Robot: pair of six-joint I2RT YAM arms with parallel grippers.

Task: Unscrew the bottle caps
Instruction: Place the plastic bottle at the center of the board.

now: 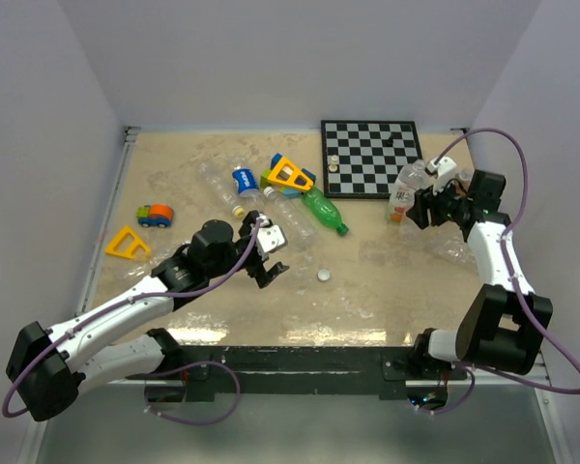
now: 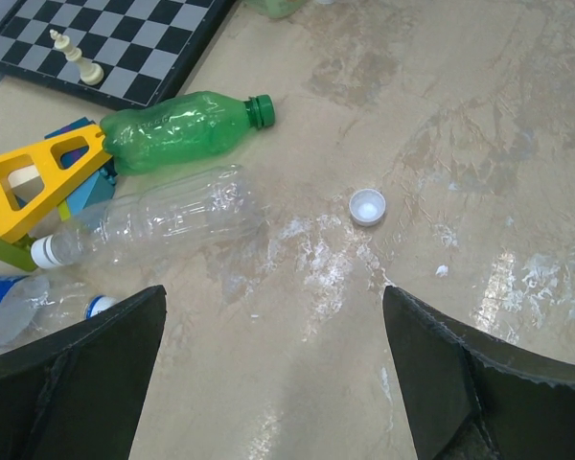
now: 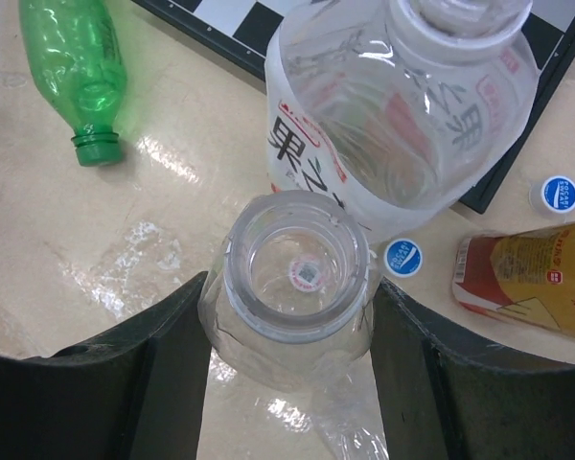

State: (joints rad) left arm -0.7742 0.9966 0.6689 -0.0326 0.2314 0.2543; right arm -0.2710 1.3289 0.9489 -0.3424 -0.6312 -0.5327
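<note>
A loose white bottle cap lies open side up on the table, also seen from above as a white cap. My left gripper hangs open over bare table, short of it. A clear bottle with a white cap lies beside a green bottle with a green cap. My right gripper is shut on the body of a clear uncapped bottle. Two blue-topped caps lie near a labelled clear bottle and an amber bottle.
A chessboard with pale pieces sits at the back right. A yellow triangle toy rests against the bottles. A toy car and another yellow triangle lie at the left. Walls enclose the table on three sides.
</note>
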